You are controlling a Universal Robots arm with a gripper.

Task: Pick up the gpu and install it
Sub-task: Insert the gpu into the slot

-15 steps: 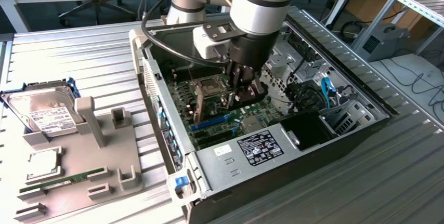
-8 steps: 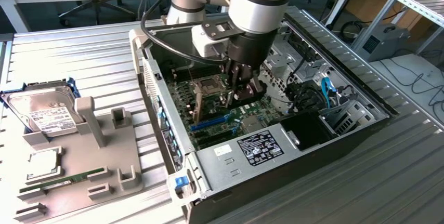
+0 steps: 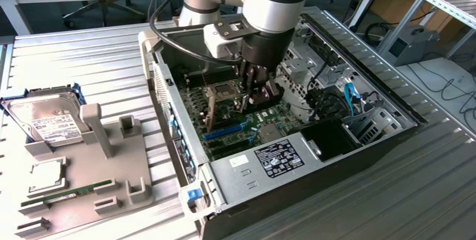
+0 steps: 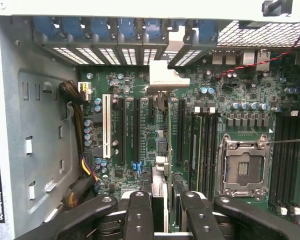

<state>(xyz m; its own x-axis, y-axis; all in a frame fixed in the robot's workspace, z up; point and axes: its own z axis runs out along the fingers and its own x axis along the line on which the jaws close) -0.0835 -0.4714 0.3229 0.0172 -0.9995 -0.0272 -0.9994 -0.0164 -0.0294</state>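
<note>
The gpu (image 3: 223, 109) stands on edge inside the open computer case (image 3: 387, 106), low over the green motherboard (image 3: 260, 123). My gripper (image 3: 257, 96) reaches down into the case and is shut on the card. In the wrist view the gpu (image 4: 160, 150) runs edge-on between my two black fingers (image 4: 138, 212), over the expansion slots. Its silver end bracket (image 4: 165, 75) is still short of the rear slot openings of the case.
A grey fixture tray (image 3: 97, 184) on the exterior view's left holds a hard drive (image 3: 48, 120), a CPU (image 3: 46, 173) and a RAM stick (image 3: 67, 192). Inside the case are the empty CPU socket (image 4: 242, 167), a white slot (image 4: 106, 125), cable bundles (image 4: 72, 95) and the power supply (image 3: 279, 159).
</note>
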